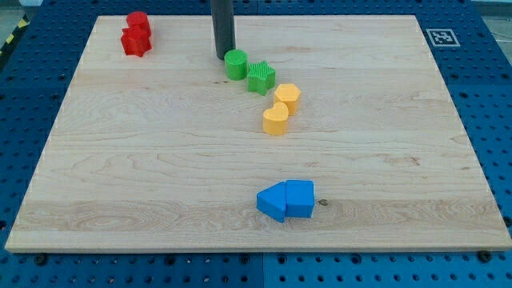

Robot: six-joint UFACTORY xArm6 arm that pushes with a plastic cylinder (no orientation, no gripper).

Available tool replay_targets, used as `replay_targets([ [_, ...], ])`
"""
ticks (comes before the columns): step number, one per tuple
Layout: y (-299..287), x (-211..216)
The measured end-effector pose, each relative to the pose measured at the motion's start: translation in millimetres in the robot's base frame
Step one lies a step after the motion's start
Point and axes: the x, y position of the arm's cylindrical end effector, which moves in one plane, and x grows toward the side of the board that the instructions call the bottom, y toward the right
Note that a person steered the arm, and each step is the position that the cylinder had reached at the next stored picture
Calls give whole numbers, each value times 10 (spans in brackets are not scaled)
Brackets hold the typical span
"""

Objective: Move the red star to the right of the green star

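In the camera view, my tip [224, 56] is resting on the pale wooden board [120, 176], just at the upper left of the green round block [235, 64]; being a bare rod, it is carrying no jaws. The green star [261, 78] is touching that cylinder's right side. The red star [136, 42] is sitting well apart at the top left, against 1 more red block [139, 22]. 2 yellow blocks [282, 109] and 2 blue blocks [287, 200] are lying lower down.
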Motion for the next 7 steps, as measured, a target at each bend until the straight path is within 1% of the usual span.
replay_targets([
  [1, -1, -2],
  [2, -192, -44],
  [4, -1107, 294],
  [5, -1689, 293],
  [6, -2199, 16],
  [7, -2311, -330],
])
